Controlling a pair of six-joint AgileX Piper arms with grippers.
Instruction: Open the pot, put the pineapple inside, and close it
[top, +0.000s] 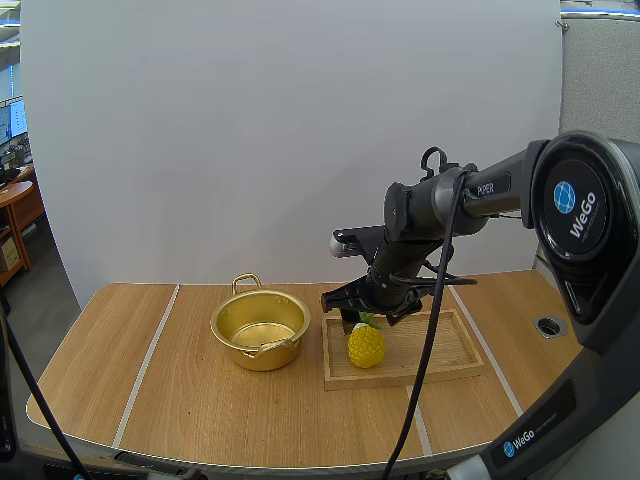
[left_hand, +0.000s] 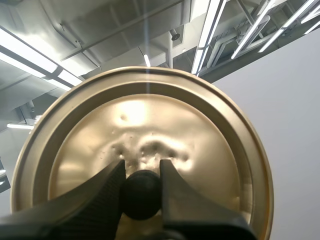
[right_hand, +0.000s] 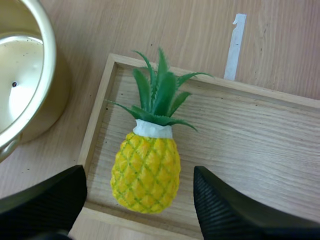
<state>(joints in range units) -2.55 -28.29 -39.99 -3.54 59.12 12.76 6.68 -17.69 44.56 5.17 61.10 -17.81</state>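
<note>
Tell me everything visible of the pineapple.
The pineapple looks like plastic: yellow body with green diamond lines, a white collar, green spiky leaves. It seems to lie flat in the wooden tray, at the end beside the pot, leaves pointing away from the arms' bases. The open right gripper hovers over it, fingers either side, not touching.

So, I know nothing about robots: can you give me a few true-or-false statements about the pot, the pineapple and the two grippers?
1. The pot has its lid on. False: the pot is open, and the left gripper holds the lid by its knob.
2. The pineapple lies in the wooden tray. True.
3. The right gripper is shut on the pineapple. False: its fingers stand open, one on either side of the fruit.
4. The pot stands on the table beside the tray, not in it. True.
</note>
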